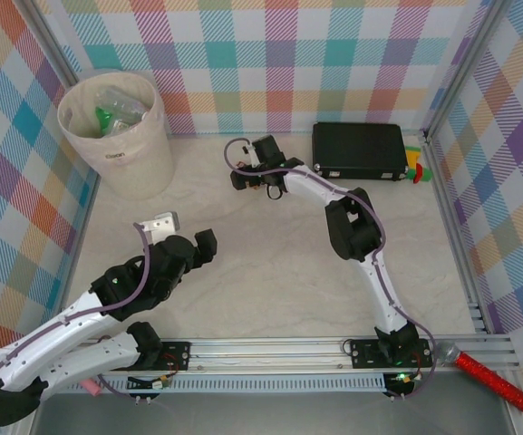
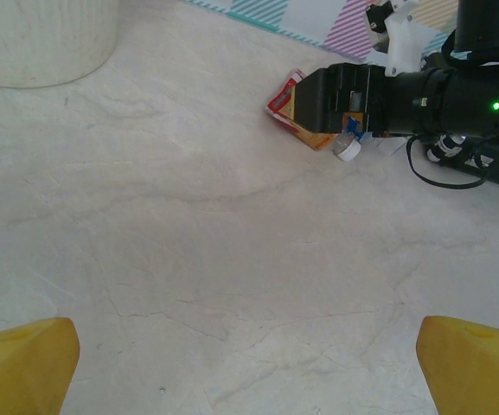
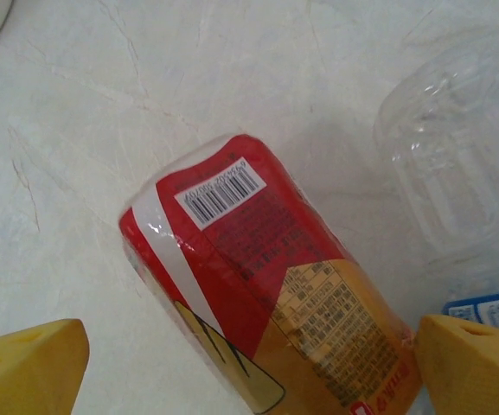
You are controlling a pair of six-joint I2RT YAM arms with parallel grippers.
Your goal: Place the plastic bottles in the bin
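A red and orange packet [image 3: 266, 294] lies on the table, between the yellow fingertips [image 3: 24, 367] of my right gripper [image 3: 249, 363], which stands open over it. A clear bottle [image 3: 457, 173] with a blue label lies just to its right. In the left wrist view the same red-orange packet [image 2: 294, 108] sticks out from under the right gripper [image 2: 340, 99], with a white cap [image 2: 347, 149] beside it. The cream bin [image 1: 116, 136] stands at the far left with several bottles inside. My left gripper [image 1: 188, 237] hovers open over bare table, holding nothing.
A black rectangular case [image 1: 359, 149] lies at the back right, with a small green and red object [image 1: 417, 169] at its right end. A red-handled tool [image 1: 497, 381] rests on the front rail. Checked walls enclose the table.
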